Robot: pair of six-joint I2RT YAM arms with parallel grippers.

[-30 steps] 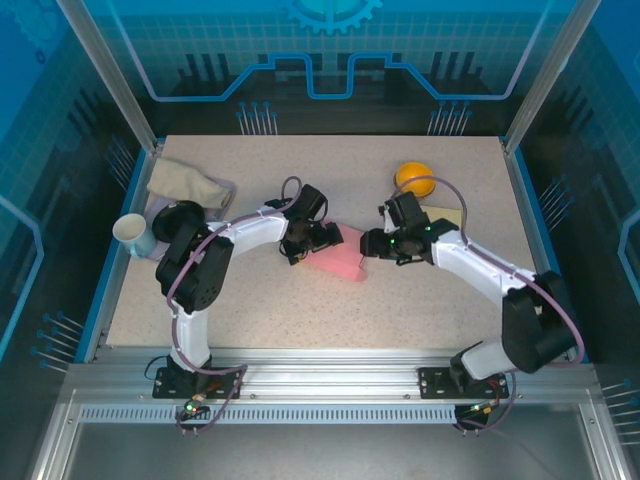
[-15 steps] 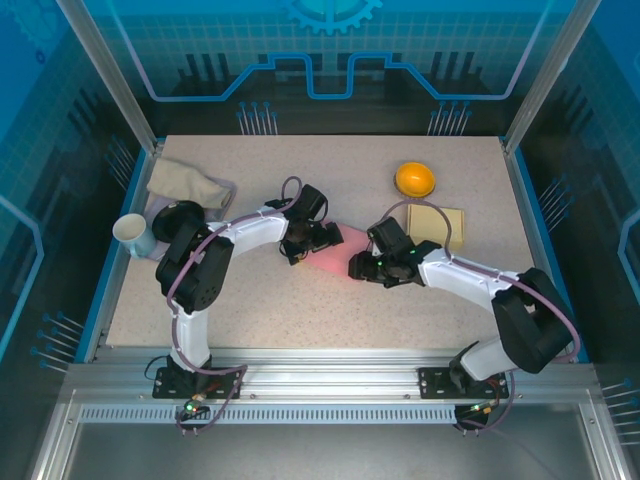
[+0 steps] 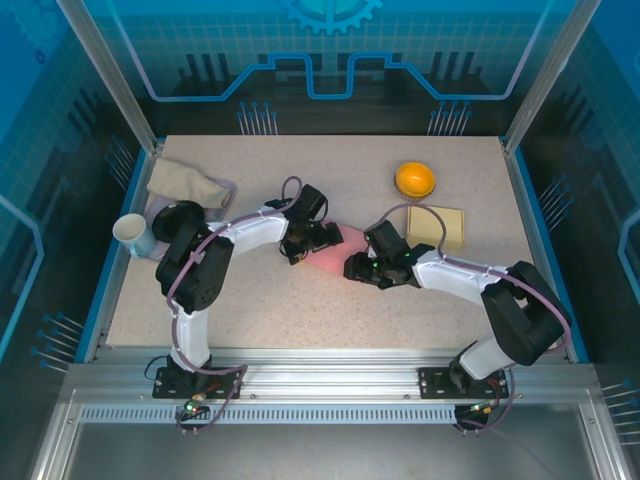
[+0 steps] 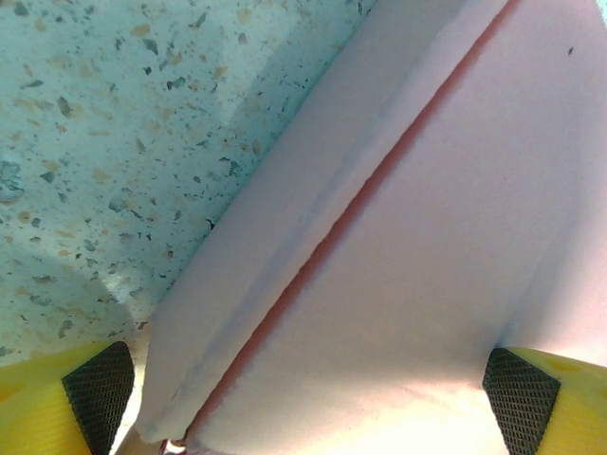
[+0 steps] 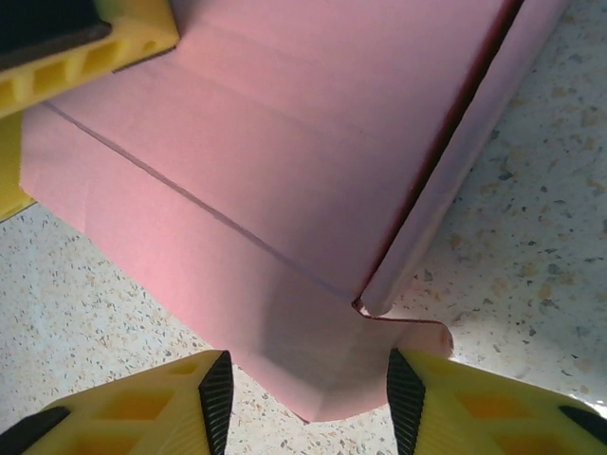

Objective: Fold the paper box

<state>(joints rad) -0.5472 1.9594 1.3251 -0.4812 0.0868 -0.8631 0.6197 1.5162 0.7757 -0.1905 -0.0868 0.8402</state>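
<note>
The pink paper box (image 3: 335, 252) lies mid-table between my two grippers. My left gripper (image 3: 316, 238) is at its far-left end. In the left wrist view the jaws (image 4: 311, 391) stand wide open astride the box (image 4: 379, 246), whose folded side wall runs diagonally. My right gripper (image 3: 358, 268) is at the box's near-right corner. In the right wrist view it is open (image 5: 303, 403) with a flat corner flap (image 5: 327, 365) between its fingers; the right pad (image 5: 406, 398) is at the flap's edge, and bare table shows beside the left one. A raised wall (image 5: 455, 161) stands on the right.
An orange round object (image 3: 414, 179) and a pale yellow flat pad (image 3: 438, 226) lie at the back right. A beige cloth (image 3: 186, 183) and a white cup (image 3: 131, 233) sit at the left edge. A yellow finger of the left gripper (image 5: 90, 43) shows in the right wrist view.
My right gripper has swung from the box's right side, near the orange object, leftward and nearer, down to the box's near corner. The left arm has stayed put.
</note>
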